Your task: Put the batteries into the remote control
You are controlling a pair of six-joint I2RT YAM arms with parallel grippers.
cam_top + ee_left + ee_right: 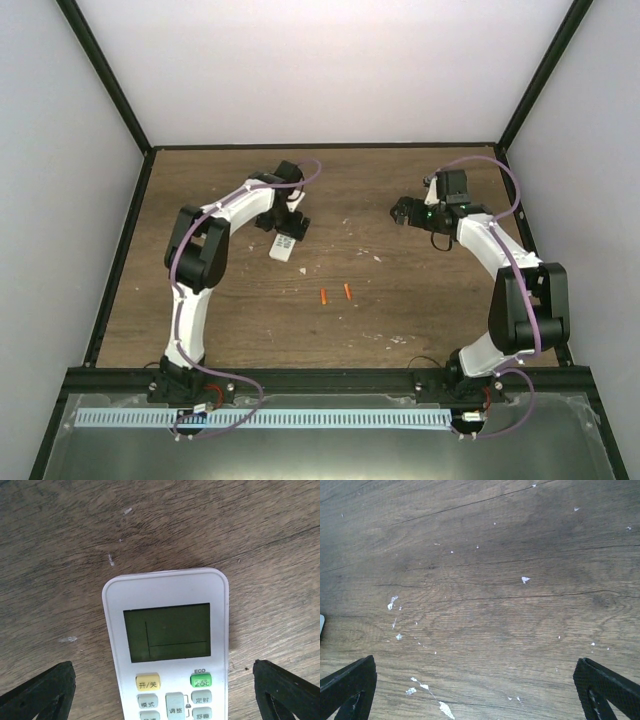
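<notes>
**Now: left pincer spread over the remote, batteries lying loose**

Your left gripper (290, 222) hangs over the remote control (283, 247) with its jaws wide apart. In the left wrist view the remote control (167, 630) lies face up, screen towards 12 o'clock, between the two black fingertips (55, 680), and neither touches it. The batteries (324, 296) lie side by side, slightly apart, on the table (400, 320) near its middle, at about 4 o'clock from the remote. Your right gripper (400, 212) sits at about 2 o'clock from the batteries, well apart from them. Its jaws are also spread wide, over bare wood dotted with white flecks (525, 580).
</notes>
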